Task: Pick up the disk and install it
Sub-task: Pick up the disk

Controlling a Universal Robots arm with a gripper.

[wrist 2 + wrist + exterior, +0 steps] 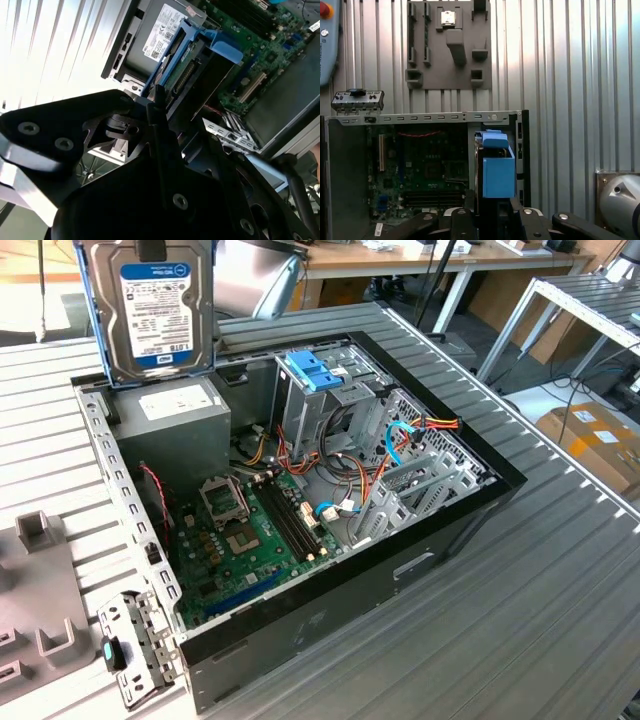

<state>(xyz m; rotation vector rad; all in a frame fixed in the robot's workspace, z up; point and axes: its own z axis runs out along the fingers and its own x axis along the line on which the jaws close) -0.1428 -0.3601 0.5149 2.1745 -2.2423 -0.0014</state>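
Setting: workshop with pale workbenches behind; work surface a ribbed grey metal table (pixel 545 625).

Item 1. Black desktop computer case (pixel 455 530), side panel off, lying flat on the table. Inside it, in the exterior view:
- green motherboard (pixel 250 540) on the case floor;
- grey boxed power supply (pixel 185 415) in the far corner, towards the exterior view's left;
- grey metal drive cage (pixel 345 410) topped by a blue plastic latch (pixel 312 370);
- orange and blue cables beside the cage.

Item 2. The disk (pixel 160 315), a flat dark hard drive with a white-and-blue label, clipped in a light-blue plastic carrier. It is held on end in the air, clear of the case, above the power supply. Its light-blue carrier also shows in both wrist views (pixel 497 175) (pixel 195 70).

Item 3. Black robot gripper (pixel 492 207). Its jaws are clamped on the near end of the disk, set only as far apart as the carrier between them.

Item 4. Grey moulded fixture plate (pixel 450 45), on the table beside the case.

Item 5. Small perforated metal bracket (pixel 130 645), lying at the case's near corner.
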